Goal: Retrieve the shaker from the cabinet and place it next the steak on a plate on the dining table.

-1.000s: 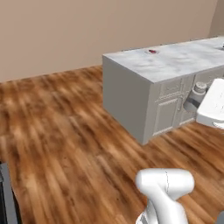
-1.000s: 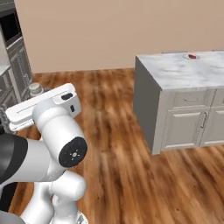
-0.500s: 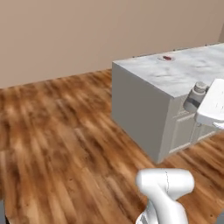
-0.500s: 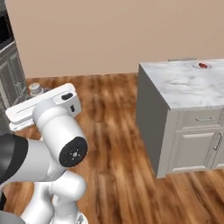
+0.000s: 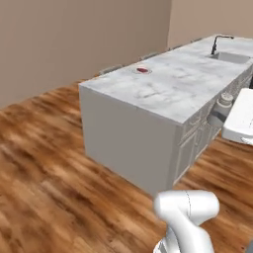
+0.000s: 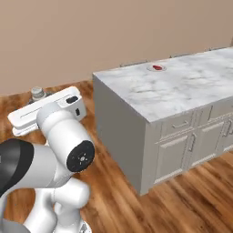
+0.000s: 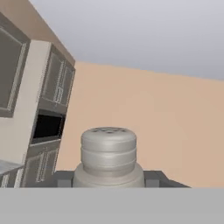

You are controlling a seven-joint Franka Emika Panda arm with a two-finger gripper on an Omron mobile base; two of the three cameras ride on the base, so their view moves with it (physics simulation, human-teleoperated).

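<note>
You've got the shaker [image 7: 108, 157] clamped in the gripper [image 7: 108, 177]: in the hand view its perforated cap rises above the two dark finger tips, upright relative to the hand. So the fetch from the cabinet reads as done; what's left is the carry and the set-down.

Left base view, left to right: wood floor, then the marble-topped dining table [image 5: 168, 94], then the shaker [image 5: 221, 109] poking out ahead of the white hand at the right edge. The steak [image 5: 142, 70] on its plate [image 5: 142, 72] lies on the far side of the tabletop, well apart from the hand, ahead and off to its left. No contact with the table yet.

Right base view, left to right: the shaker [image 6: 38, 94] at the tip of the gripper [image 6: 35, 101], the arm's white link running back from it, then the dining table [image 6: 182, 91] off to the right. The steak [image 6: 157, 68] shows as a small red blot on the pale plate [image 6: 157, 68] near the slab's far edge, again well away from the hand.

Hand view, left to right: grey cabinet doors [image 7: 57, 83] and a dark oven opening [image 7: 48, 127] beyond the hand on the left, the shaker dead centre, bare beige wall on the right. The hand isn't pointed at the table.

My read: roughly halfway. You've yet to bring the hand over the tabletop, lower the shaker just beside the plate, and let go.
</note>
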